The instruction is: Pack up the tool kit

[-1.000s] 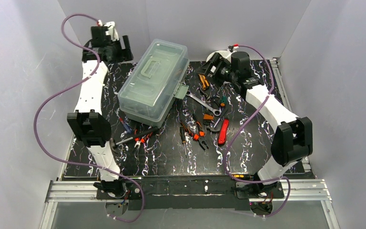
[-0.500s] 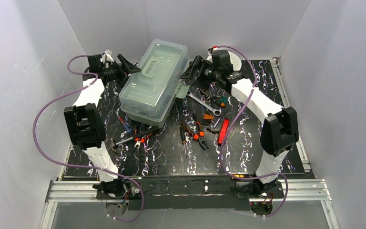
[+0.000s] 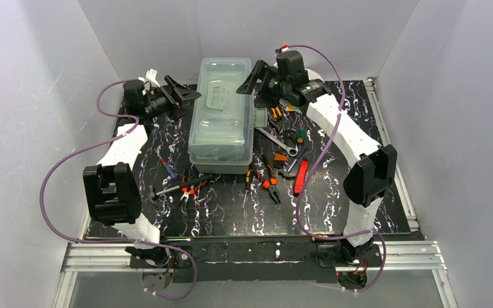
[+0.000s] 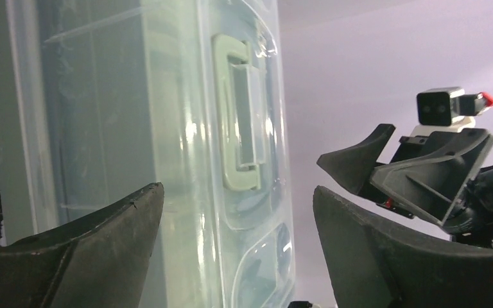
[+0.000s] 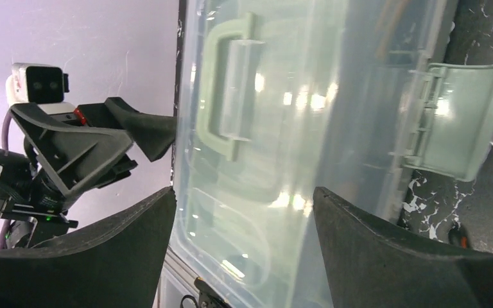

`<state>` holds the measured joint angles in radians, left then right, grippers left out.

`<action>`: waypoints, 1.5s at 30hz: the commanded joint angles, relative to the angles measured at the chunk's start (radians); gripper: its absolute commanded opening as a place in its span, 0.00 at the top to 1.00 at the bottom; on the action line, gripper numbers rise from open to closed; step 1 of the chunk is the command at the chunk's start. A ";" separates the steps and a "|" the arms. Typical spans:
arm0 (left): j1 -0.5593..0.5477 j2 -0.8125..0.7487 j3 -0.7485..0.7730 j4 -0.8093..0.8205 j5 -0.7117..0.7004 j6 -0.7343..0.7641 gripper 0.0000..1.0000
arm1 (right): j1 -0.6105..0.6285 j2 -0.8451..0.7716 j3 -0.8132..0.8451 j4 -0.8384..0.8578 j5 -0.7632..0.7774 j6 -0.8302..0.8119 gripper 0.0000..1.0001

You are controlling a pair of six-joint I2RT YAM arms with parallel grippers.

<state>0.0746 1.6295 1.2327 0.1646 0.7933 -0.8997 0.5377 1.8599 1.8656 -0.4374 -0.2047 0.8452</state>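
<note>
left tool, right tool: wide open, empty (one each side) | toolbox: long axis near-to-far

Black marbled table top, white-veined. At far centre, toolbox, lid on, lengthwise near to far. Just right of it, scattered close together: wrench, red knife, orange-handled pliers. Near-left of it: hammer, blue-handled screwdriver.

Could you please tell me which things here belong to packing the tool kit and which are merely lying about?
Belonging to the job:
toolbox, lid down
spanner
red knife
orange-handled pliers
green-handled screwdriver

Merely there:
black marbled mat
purple cables
aluminium rail
</note>
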 commanded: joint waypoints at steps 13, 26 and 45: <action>-0.025 0.023 0.138 -0.106 0.054 0.064 0.15 | 0.127 0.227 0.477 -0.145 0.166 -0.046 0.21; -0.128 0.170 0.161 -0.020 0.027 0.022 0.18 | 0.134 0.240 0.416 -0.081 0.169 -0.082 0.23; -0.210 0.028 -0.040 0.096 0.048 -0.026 0.53 | 0.126 0.260 0.428 -0.181 0.293 -0.121 0.27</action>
<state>-0.1020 1.7004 1.2331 0.2111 0.7250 -0.8764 0.6682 2.1345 2.2604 -0.6041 0.0227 0.7410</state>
